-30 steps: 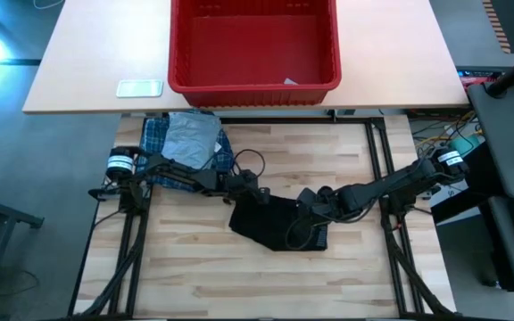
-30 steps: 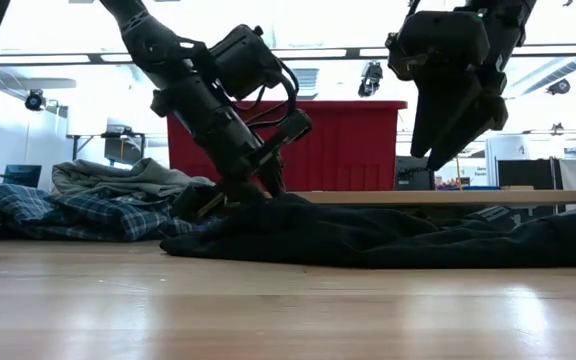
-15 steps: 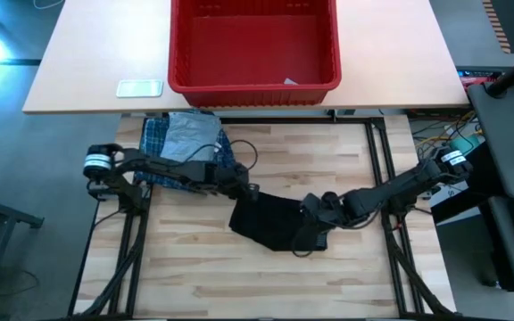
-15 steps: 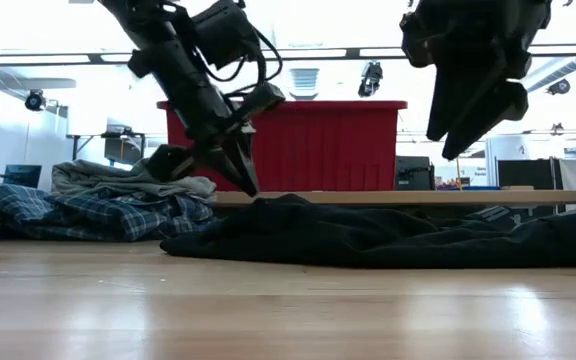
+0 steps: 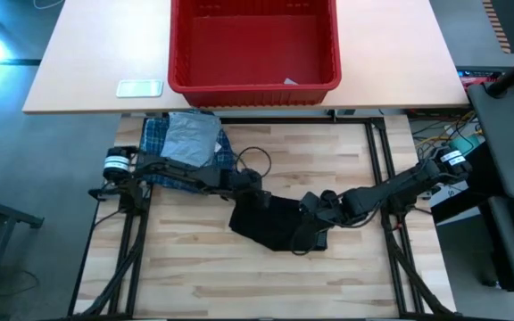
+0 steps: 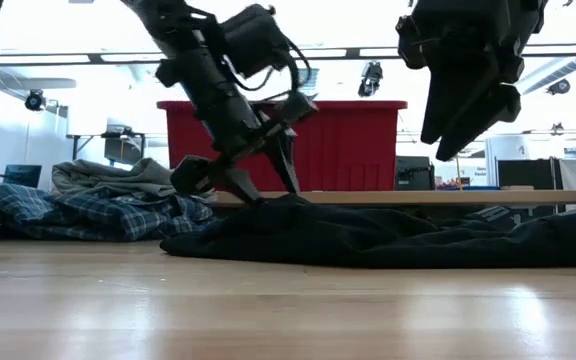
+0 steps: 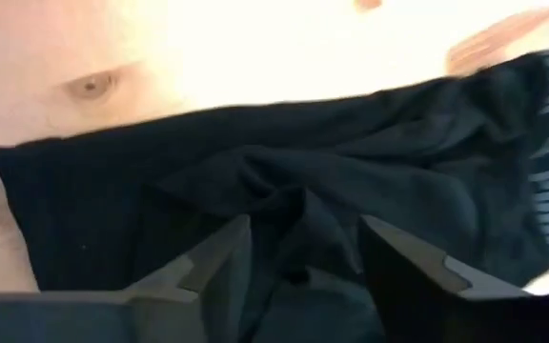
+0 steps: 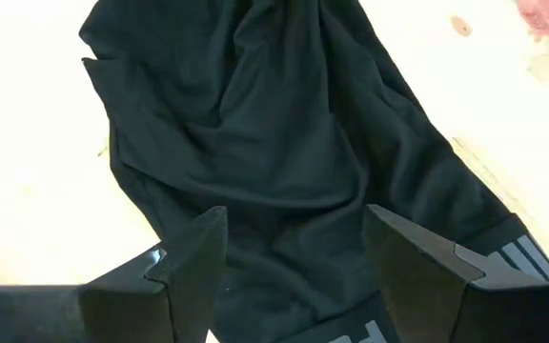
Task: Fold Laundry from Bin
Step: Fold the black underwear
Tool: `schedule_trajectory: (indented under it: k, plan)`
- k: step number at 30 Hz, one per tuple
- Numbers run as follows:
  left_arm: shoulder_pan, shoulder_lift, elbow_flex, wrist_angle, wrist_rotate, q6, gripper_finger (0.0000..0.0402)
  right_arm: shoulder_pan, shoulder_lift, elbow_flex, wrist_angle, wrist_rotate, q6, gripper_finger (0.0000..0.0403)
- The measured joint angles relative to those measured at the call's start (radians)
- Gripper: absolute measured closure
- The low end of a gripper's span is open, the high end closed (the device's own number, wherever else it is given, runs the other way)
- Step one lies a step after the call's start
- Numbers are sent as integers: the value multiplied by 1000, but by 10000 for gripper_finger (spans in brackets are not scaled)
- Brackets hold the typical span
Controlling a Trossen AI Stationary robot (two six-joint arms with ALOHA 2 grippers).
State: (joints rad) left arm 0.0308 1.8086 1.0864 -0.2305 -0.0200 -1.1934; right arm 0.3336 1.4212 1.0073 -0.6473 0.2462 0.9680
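Black garment [image 5: 277,223] lies crumpled mid-tabletop; the left gripper [image 6: 264,188] (fingers spread, holding nothing) pokes its near-bin edge. Right gripper [image 5: 305,239] hovers open above; a pinch might catch both layers.

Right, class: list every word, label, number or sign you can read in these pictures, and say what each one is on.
None can be read.
Black garment: white marks at its hem, cut off at the picture's edge, unreadable.
Red bin: a small pale tag inside, too small to read.
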Motion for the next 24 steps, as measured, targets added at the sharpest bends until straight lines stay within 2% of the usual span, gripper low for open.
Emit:
schedule_trajectory:
  k: [3, 7, 11, 24]
  plan:
    - [-13, 57, 82, -75, -1, 5, 198, 0, 0, 0, -8, 0, -12, 168]
    - [-36, 124, 190, -184, -37, 6, 189, 0, 0, 0, -9, -7, -25, 168]
    - [-43, 164, 255, -273, -71, 7, 200, 0, 0, 0, -11, -10, -37, 168]
    - [-45, 234, 295, -213, -28, 29, 243, 0, 0, 0, -21, -10, -52, 168]
